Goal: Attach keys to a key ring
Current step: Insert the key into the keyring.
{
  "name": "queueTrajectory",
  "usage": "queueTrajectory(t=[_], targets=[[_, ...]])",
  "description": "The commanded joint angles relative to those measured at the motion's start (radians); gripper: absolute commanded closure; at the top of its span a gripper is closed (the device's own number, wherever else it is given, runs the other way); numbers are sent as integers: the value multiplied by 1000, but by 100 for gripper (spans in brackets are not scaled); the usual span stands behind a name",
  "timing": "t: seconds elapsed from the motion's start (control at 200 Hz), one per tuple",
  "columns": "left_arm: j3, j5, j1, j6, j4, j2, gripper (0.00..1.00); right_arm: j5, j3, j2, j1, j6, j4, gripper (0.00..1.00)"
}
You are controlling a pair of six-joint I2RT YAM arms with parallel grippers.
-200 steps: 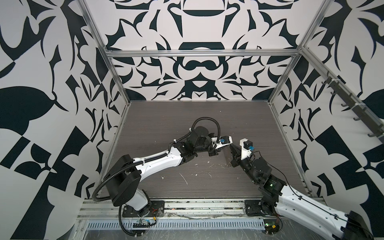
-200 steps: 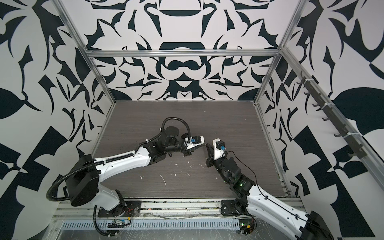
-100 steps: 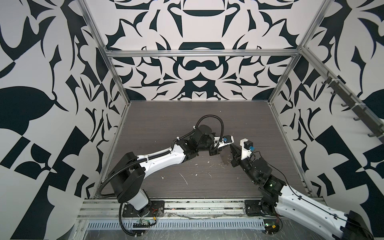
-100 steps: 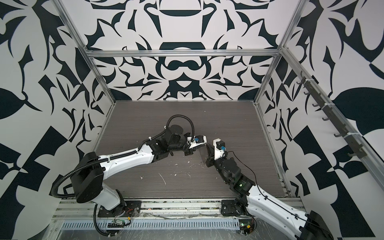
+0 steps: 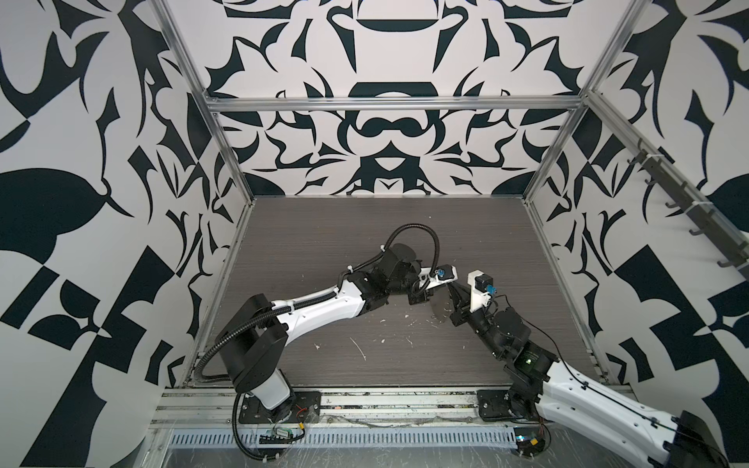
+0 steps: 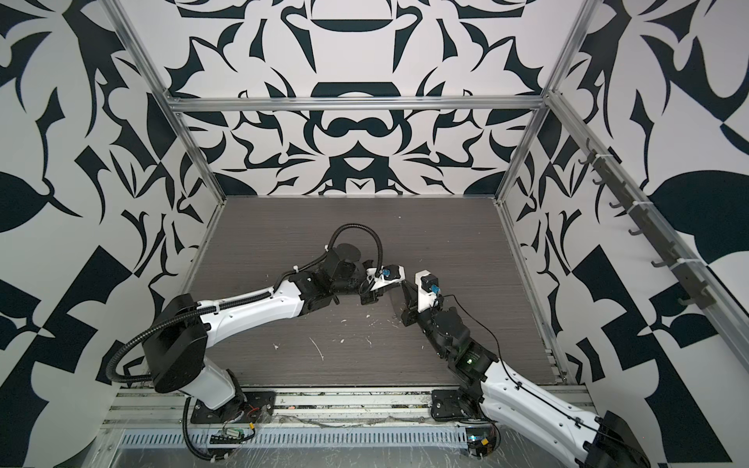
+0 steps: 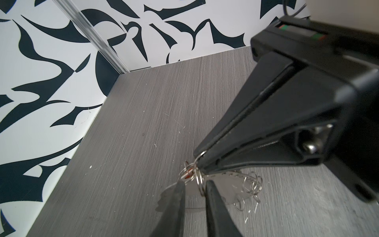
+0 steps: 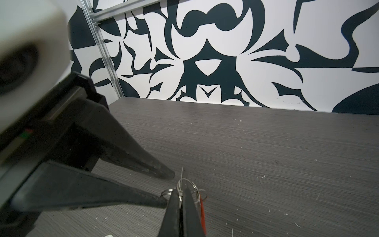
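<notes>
Key ring (image 5: 439, 310) pinched in R jaws.

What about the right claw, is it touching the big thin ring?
Touching: in the right wrist view, the right claw pinches the key ring's wire.

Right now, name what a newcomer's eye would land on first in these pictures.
The bold black-and-white patterned walls dominate, boxing in a dark grey table. Near its middle the two arms meet tip to tip. The right pincer is shut on the thin wire of the key ring, and the left pincer stands slightly open beside it, next to a red-orange tag.
</notes>
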Motion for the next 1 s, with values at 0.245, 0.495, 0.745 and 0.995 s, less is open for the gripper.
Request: queueTrajectory(t=[0.245, 0.495, 0.745, 0.995], targets=[[36, 6, -3, 7, -10, 24, 97, -28, 9, 10, -3, -14, 95, 100], [17, -14, -3, 6, 22, 13, 100, -30, 10, 12, -3, -6, 96, 100], [-82, -55, -3, -7, 175, -49, 100, 88, 30, 23, -5, 33, 22, 100], [-197, -80, -3, -20, 347, -117, 100, 110, 33, 26, -26, 63, -7, 100]])
